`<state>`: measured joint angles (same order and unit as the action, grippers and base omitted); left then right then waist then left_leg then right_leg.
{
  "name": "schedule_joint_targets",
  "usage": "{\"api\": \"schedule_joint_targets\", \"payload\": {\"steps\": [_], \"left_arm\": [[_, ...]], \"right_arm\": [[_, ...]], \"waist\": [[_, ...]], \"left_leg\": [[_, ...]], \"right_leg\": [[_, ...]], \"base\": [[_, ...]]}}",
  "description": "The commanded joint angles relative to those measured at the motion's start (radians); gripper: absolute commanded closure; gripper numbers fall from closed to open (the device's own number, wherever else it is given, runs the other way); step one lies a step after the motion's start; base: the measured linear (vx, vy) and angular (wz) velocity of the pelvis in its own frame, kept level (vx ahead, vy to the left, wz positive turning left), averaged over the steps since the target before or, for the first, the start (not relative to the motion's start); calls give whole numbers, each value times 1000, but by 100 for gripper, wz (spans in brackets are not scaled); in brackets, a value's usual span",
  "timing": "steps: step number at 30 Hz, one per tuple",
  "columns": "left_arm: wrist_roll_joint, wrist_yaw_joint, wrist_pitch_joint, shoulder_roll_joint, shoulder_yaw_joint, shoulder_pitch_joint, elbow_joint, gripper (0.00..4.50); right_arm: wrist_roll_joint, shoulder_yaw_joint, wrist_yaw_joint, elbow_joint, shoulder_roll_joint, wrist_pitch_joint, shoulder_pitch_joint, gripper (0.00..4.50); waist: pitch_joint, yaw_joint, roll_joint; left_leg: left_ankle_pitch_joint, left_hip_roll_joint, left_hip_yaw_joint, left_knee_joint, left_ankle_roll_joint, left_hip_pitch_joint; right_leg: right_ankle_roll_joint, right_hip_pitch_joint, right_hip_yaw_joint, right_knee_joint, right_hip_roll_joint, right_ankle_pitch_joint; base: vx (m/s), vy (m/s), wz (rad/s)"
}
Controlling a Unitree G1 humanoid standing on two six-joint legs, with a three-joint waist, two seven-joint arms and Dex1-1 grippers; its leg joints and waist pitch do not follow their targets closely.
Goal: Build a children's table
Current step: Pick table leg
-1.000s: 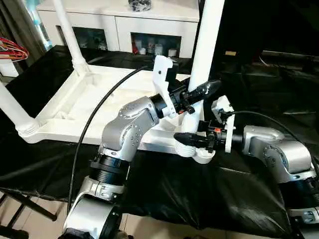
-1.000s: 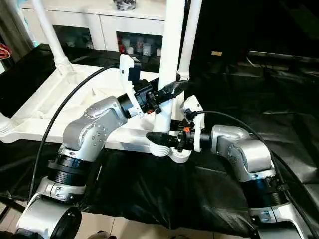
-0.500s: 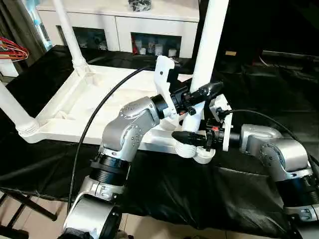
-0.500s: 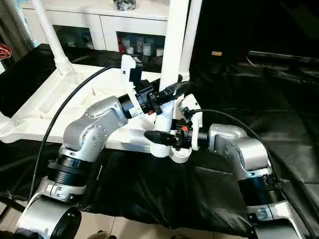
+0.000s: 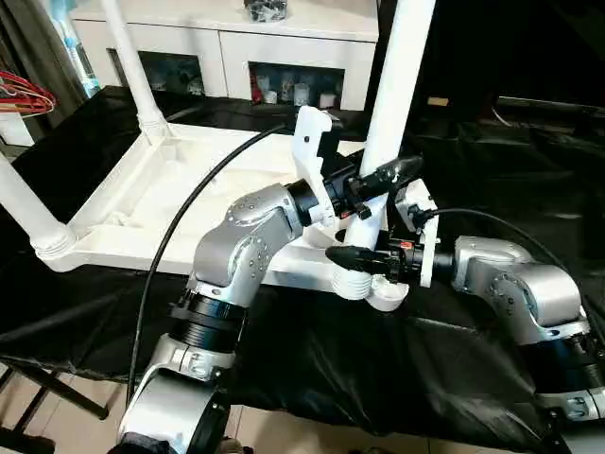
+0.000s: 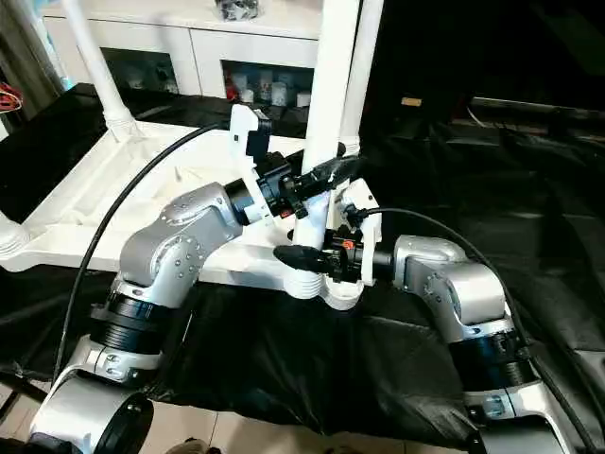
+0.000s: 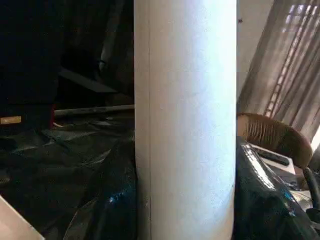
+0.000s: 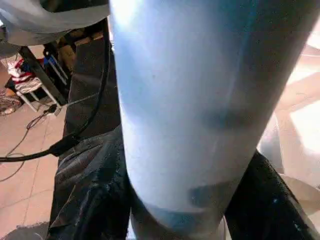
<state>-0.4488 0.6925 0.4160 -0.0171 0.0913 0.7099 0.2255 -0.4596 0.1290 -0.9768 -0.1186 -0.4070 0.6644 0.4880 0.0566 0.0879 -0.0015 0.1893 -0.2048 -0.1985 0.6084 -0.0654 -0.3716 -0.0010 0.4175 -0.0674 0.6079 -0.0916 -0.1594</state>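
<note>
The white tabletop [image 5: 161,199] lies upside down on black sheeting, ribbed underside up. Legs stand in its far left socket [image 5: 132,66], near left socket [image 5: 26,216] and far right socket [image 6: 363,66]. A fourth leg [image 5: 402,76] is held beside the near right corner socket [image 5: 386,289]. My left gripper [image 5: 389,173] is shut on this leg well up its shaft, one black finger crossing in front of it. My right gripper [image 5: 346,256] is shut on the same leg lower down, just above its ribbed collar. Both wrist views look straight at the leg [image 7: 185,120] [image 8: 200,100].
A white cabinet [image 5: 236,43] with glass-fronted compartments stands behind the table. Red wires [image 5: 26,95] hang at the far left. Black sheeting [image 5: 406,369] covers the work surface and drapes over its near edge. A black cable [image 5: 180,236] arcs over my left arm.
The held leg's top has swung slightly right. My right gripper has closed near the leg's base. The left gripper has kept its hold.
</note>
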Motion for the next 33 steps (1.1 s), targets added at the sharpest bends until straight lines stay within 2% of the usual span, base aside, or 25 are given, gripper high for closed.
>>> {"api": "schedule_joint_targets", "payload": {"steps": [1,2,3,5,7,10,11,13,14,15,16,19,20,21,22,23,25,26,27,28,29,30,31,33], "left_arm": [[8,-13,8,3,-12,20,9,196],[8,-13,8,3,-12,20,9,196],[4,-10,8,6,-15,22,6,193],[9,-15,-16,2,-20,23,8,186],[14,-27,-38,-4,-27,24,15,160],[-55,-31,-127,-55,-110,39,41,155],[-55,-31,-127,-55,-110,39,41,155],[-76,-10,-140,-56,-128,44,48,155],[-78,-7,-167,-56,-143,50,64,155],[-78,-7,-167,-56,-143,50,64,155],[-87,0,-180,-51,-158,53,74,155],[-77,40,-184,-24,-150,46,80,155],[-51,132,-175,28,-110,25,91,155],[-51,132,-175,28,-110,25,91,155],[-27,186,-175,61,-77,14,104,155],[3,231,-185,91,-41,4,122,155],[88,333,-235,160,53,-12,168,155],[122,381,-257,188,95,-18,189,155],[154,416,-273,210,130,-21,211,155],[197,480,-297,238,184,-19,255,155],[231,530,-318,257,225,-14,295,155],[233,532,-319,258,227,-14,297,155],[268,561,-354,265,260,-3,344,155],[288,566,-371,266,275,4,371,155]], "right_arm": [[8,1,9,5,3,-12,5,259],[8,1,9,5,3,-12,5,259],[6,-2,15,9,13,-15,-1,260],[6,-5,23,13,23,-19,-8,260],[7,-7,28,13,27,-21,-11,260],[9,-37,103,16,69,-41,-21,260],[9,-37,103,16,69,-41,-21,260],[22,-60,151,6,88,-68,-19,260],[38,-92,208,-23,106,-101,-10,260],[38,-92,208,-23,106,-101,-10,260],[44,-121,251,-48,117,-119,-4,260],[47,-154,296,-70,127,-156,-2,260],[55,-189,348,-95,131,-197,-1,260],[55,-189,348,-95,131,-197,-1,260],[57,-203,367,-102,130,-207,-4,260],[59,-212,377,-105,124,-211,-9,260],[79,-218,385,-103,104,-220,-27,260],[87,-222,387,-101,95,-222,-37,260],[93,-226,387,-97,88,-221,-45,260],[99,-228,380,-82,68,-216,-65,260],[103,-228,373,-70,51,-215,-82,260],[103,-228,373,-70,50,-215,-83,260],[97,-233,368,-63,38,-216,-94,260],[96,-234,366,-61,32,-216,-100,260]], "waist": [[-77,1,-13],[-78,0,-15],[-78,1,-10],[-78,-2,-8],[-78,0,-7],[-79,-2,0],[-78,-3,-1],[-78,-3,1],[-77,-3,4],[-76,-4,3],[-77,-3,4],[-79,-4,7],[-79,-2,12],[-78,-2,11],[-80,-2,11],[-80,-4,17],[-79,-4,18],[-79,-4,23],[-80,-6,23],[-80,-3,30],[-79,-5,28],[-79,-4,29],[-80,-4,33],[-78,-5,31]], "left_leg": [[123,-17,11,-62,46,7],[120,-18,11,-62,45,6],[120,-18,12,-62,44,7],[129,-17,12,-63,41,6],[131,-18,13,-63,41,8],[144,-17,13,-64,31,8],[150,-17,13,-64,28,7],[158,-17,14,-66,22,9],[162,-16,13,-66,19,9],[167,-14,12,-66,16,9],[177,-15,12,-67,11,12],[170,-13,13,-68,8,11],[170,-13,13,-68,8,13],[169,-13,14,-70,8,13],[158,-11,14,-69,10,13],[155,-13,13,-69,12,13],[152,-12,14,-70,17,14],[148,-11,13,-70,17,15],[148,-11,12,-70,14,13],[147,-11,14,-71,13,15],[155,-12,12,-71,10,15],[169,-12,11,-71,8,18],[171,-13,13,-72,5,15],[182,-12,11,-71,9,13]], "right_leg": [[-201,-63,37,-68,-41,-213],[-201,-64,37,-67,-40,-206],[-203,-65,36,-67,-41,-203],[-205,-65,36,-68,-41,-200],[-208,-64,36,-68,-40,-197],[-213,-65,35,-70,-40,-192],[-215,-65,35,-71,-40,-191],[-212,-64,35,-70,-40,-198],[-207,-61,35,-72,-40,-203],[-203,-60,35,-74,-39,-214],[-199,-61,35,-76,-39,-227],[-194,-63,34,-72,-39,-215],[-195,-61,34,-74,-39,-208],[-193,-60,34,-73,-39,-211],[-192,-62,34,-69,-37,-198],[-197,-62,35,-67,-36,-186],[-192,-61,35,-70,-36,-188],[-183,-61,37,-71,-36,-191],[-187,-63,37,-68,-36,-183],[-185,-62,37,-72,-37,-181],[-186,-63,38,-69,-36,-179],[-190,-62,38,-70,-36,-182],[-203,-66,38,-67,-40,-174],[-210,-66,38,-72,-40,-188]], "base": [[0,0,0],[0,0,0],[0,0,0],[0,0,0],[0,0,0],[0,0,0],[0,0,0],[0,0,0],[0,0,0],[0,0,0],[0,0,0],[0,0,0],[0,0,0],[0,0,0],[0,0,0],[0,0,0],[0,0,0],[0,0,0],[0,0,0],[0,0,0],[0,0,0],[0,0,0],[0,0,0],[0,0,0]]}}
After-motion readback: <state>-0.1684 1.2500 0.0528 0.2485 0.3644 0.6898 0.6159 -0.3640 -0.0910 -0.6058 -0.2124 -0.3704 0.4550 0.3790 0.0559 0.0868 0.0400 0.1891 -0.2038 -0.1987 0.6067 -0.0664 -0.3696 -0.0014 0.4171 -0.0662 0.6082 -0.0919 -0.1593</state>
